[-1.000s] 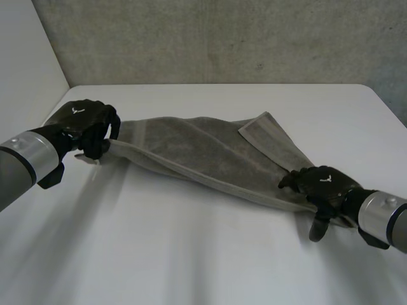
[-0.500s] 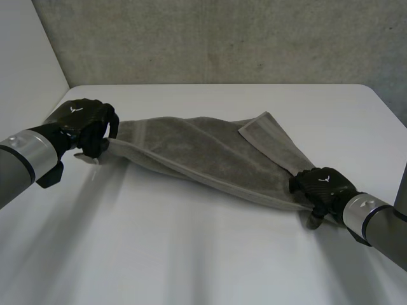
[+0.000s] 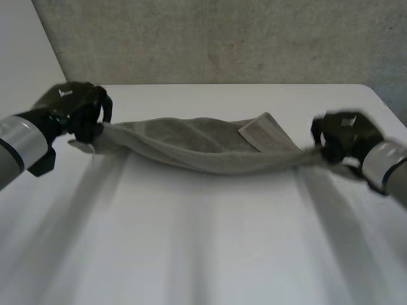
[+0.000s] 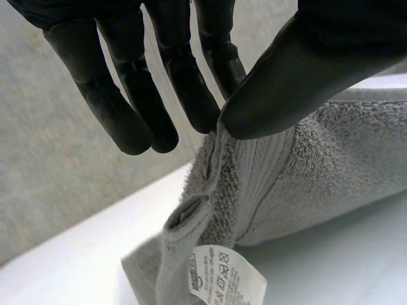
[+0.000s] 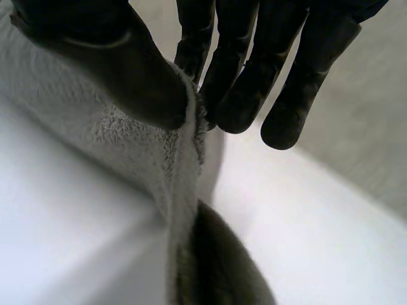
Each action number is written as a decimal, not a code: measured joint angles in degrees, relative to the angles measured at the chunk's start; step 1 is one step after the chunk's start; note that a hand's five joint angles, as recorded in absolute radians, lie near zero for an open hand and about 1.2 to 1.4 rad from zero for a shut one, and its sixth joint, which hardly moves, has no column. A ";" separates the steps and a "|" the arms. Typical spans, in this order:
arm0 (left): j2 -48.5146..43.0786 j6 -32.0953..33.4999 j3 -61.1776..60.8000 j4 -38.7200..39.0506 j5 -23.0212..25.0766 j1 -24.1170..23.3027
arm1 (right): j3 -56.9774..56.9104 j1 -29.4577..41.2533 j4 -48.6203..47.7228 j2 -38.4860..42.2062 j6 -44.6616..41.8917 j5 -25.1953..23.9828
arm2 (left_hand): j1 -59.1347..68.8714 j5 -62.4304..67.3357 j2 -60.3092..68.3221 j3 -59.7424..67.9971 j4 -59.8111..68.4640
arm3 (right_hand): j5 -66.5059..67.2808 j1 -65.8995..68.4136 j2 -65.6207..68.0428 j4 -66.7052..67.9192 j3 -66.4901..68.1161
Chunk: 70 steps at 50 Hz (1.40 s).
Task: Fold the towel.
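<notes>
Towel (image 3: pixel 197 147) hangs in a shallow sag between the two hands, its near edge clear of the white table (image 3: pixel 203 248). Its far part looks to rest on the table, though I cannot tell for certain. A turned-over flap (image 3: pixel 259 131) sits toward the towel's right end. Left hand (image 3: pixel 75 109) is at the towel's left end. In the left wrist view the thumb presses the hemmed corner against the fingers (image 4: pixel 191 95), a tip pinch, and a care label (image 4: pixel 224 277) dangles just below that corner. Right hand (image 3: pixel 343 135) is at the towel's right end. In the right wrist view the edge is clamped between thumb and fingers (image 5: pixel 232 89), with cloth dropping away beneath.

Change over the last second: the right hand was low at the towel's right corner, close to the table, and it now stands higher, though still below the left hand. The left hand has risen a little too. The near edge has gone from sloping down from the left hand to strung in the air.

Judgement: both pinches hold and the lift is still under way. The next move is to carry the near edge over to the far edge for the first fold. Risks are a fingertip slip under tension and the flap creasing crooked.
</notes>
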 measured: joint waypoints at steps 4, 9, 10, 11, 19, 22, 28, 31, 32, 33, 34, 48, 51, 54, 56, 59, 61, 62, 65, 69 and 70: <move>2.09 -1.66 2.14 -0.44 0.00 0.15 | -6.57 -0.05 3.73 -4.94 3.54 -1.15 | 0.00 0.00 0.00 0.00 0.00 | 0.00 0.00 0.00 0.00 0.00; 3.85 -4.49 5.95 -1.26 -0.19 0.53 | -17.05 -0.14 11.89 -7.40 5.59 -2.92 | -0.05 0.00 0.00 0.00 0.00 | 0.00 0.00 0.00 0.00 0.00; 4.03 -5.02 6.82 -1.44 -0.34 0.64 | -19.33 -0.16 14.02 -7.43 5.71 -3.32 | -0.05 0.00 0.00 0.00 0.00 | 0.00 0.00 0.00 0.00 0.05; 4.10 -5.50 7.79 -1.63 -0.56 0.75 | -21.72 -0.19 16.30 -7.21 5.69 -3.72 | -0.05 0.00 0.00 0.00 0.00 | 0.00 0.00 0.00 0.00 0.18; -0.93 -5.54 14.96 -3.59 -4.10 1.03 | -34.51 0.50 28.75 0.70 -0.46 -5.24 | -0.05 0.00 0.00 0.00 0.00 | 0.00 0.02 0.00 0.00 0.31; -5.03 -3.77 18.81 -5.60 -6.41 0.68 | -38.33 1.22 31.51 4.74 -4.60 -4.36 | -0.05 0.00 0.00 0.00 0.00 | 0.00 0.03 0.00 0.00 0.31; -15.96 4.90 30.57 -11.58 -13.56 -2.25 | -46.42 3.98 33.45 13.65 -12.16 1.16 | -0.06 0.01 0.00 0.01 0.00 | 0.01 0.03 0.00 0.00 0.31; -21.31 9.66 38.05 -13.41 -16.99 -4.64 | -51.26 5.48 31.74 17.67 -14.76 4.37 | -0.07 0.30 0.00 0.03 0.00 | 0.02 0.04 0.63 0.00 0.31; -23.02 11.13 40.87 -13.79 -18.04 -5.51 | -53.32 6.05 30.42 19.15 -15.59 5.43 | -0.07 0.53 0.00 0.03 0.00 | 0.02 0.04 0.74 0.00 0.31; -24.64 12.41 43.87 -13.94 -19.01 -6.40 | -55.17 6.57 28.75 20.39 -16.15 6.33 | -0.07 0.70 0.00 0.03 0.00 | 0.02 0.04 0.80 0.00 0.32; -25.80 13.29 46.41 -13.87 -19.71 -7.15 | -56.86 7.10 26.84 21.41 -16.52 7.00 | -0.07 0.77 0.00 0.03 0.00 | 0.02 0.04 0.80 0.00 0.32; -20.52 -4.64 53.71 5.72 -17.87 -7.76 | -54.88 11.30 -3.27 13.92 -8.62 11.36 | -0.07 1.33 0.00 0.04 0.00 | 0.43 0.15 0.81 0.00 0.40; -20.68 -5.91 52.54 2.80 -14.89 -6.74 | -54.96 10.79 3.03 14.80 -8.43 10.35 | -0.07 1.33 0.00 0.05 0.00 | 0.43 0.15 0.80 0.00 0.77; -21.67 -4.17 50.40 -2.40 -12.25 -6.16 | -53.87 10.52 10.35 16.13 -8.87 9.00 | -0.07 1.33 0.00 0.05 0.00 | 0.43 0.15 0.80 0.00 0.85; -22.49 -1.42 47.56 -6.39 -10.77 -5.79 | -51.90 10.44 14.58 16.90 -9.55 8.19 | -0.07 1.33 0.00 0.05 0.00 | 0.43 0.15 0.81 0.00 0.85; -22.87 2.19 42.84 -8.89 -9.94 -5.41 | -48.15 10.34 17.28 17.11 -10.62 7.68 | -0.07 1.33 0.00 0.05 0.00 | 0.43 0.15 0.81 0.00 0.85; -22.87 4.41 39.09 -9.19 -9.75 -5.20 | -45.08 10.27 17.90 16.94 -11.35 7.54 | -0.07 1.33 0.00 0.06 0.00 | 0.43 0.15 0.81 0.00 0.85; -22.76 5.93 36.32 -8.98 -9.69 -5.07 | -42.78 10.22 18.04 16.68 -11.88 7.49 | -0.07 1.33 0.00 0.06 0.00 | 0.43 0.15 0.80 0.00 0.85; -21.96 9.58 29.06 -7.68 -9.71 -4.71 | -36.82 10.11 17.96 15.79 -13.11 7.44 | -0.07 1.33 0.00 0.07 0.00 | 0.43 0.15 0.81 0.00 0.85; -18.29 14.38 18.39 -4.77 -9.44 -3.73 | -28.13 9.87 17.20 13.82 -14.52 7.33 | -0.07 1.30 0.00 0.09 0.00 | 0.43 0.15 0.81 0.00 0.85; -17.70 14.87 17.20 -4.40 -9.36 -3.56 | -27.18 9.84 17.08 13.51 -14.64 7.30 | -0.07 1.33 0.00 0.09 0.00 | 0.43 0.15 0.81 0.00 0.85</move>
